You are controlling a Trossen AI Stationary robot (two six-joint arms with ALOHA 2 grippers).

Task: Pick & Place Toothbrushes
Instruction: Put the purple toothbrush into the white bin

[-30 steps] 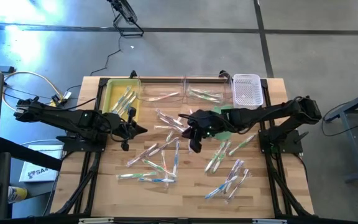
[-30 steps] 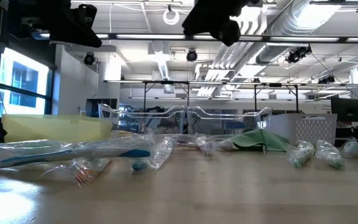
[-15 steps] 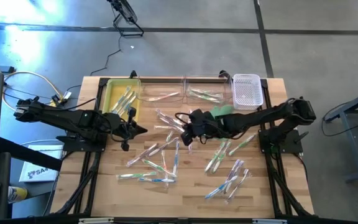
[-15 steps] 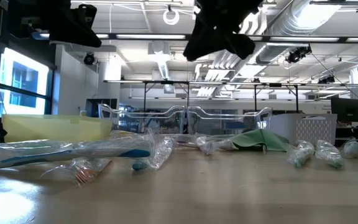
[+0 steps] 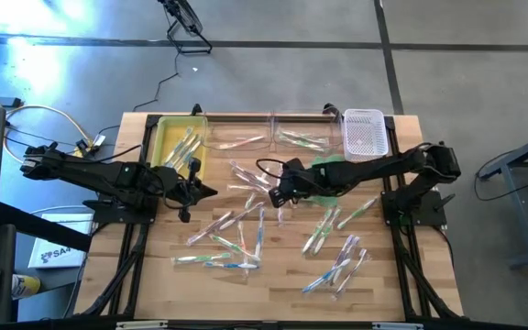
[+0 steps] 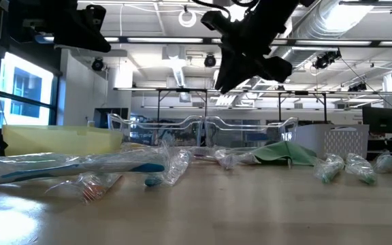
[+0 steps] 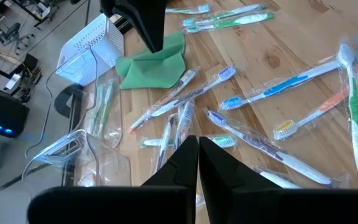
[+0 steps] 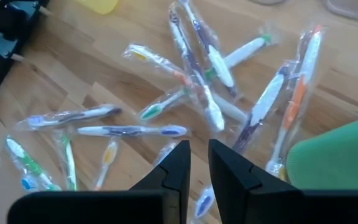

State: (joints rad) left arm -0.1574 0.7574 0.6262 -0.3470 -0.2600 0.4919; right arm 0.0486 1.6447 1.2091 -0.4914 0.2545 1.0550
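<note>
Wooden slat table (image 5: 401, 275) strewn with wrapped toothbrushes (image 5: 236, 240), open-plan workshop beyond.

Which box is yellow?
The yellow tray at the table's back left corner; the two next to it are clear and the last is a white basket.

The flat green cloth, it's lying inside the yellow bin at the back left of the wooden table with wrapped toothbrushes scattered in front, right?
Not quite. The flat green cloth lies on the bare wooden table, towards the white perforated basket, not inside the yellow bin. The high view shows this. Wrapped toothbrushes are indeed scattered in front.
</note>
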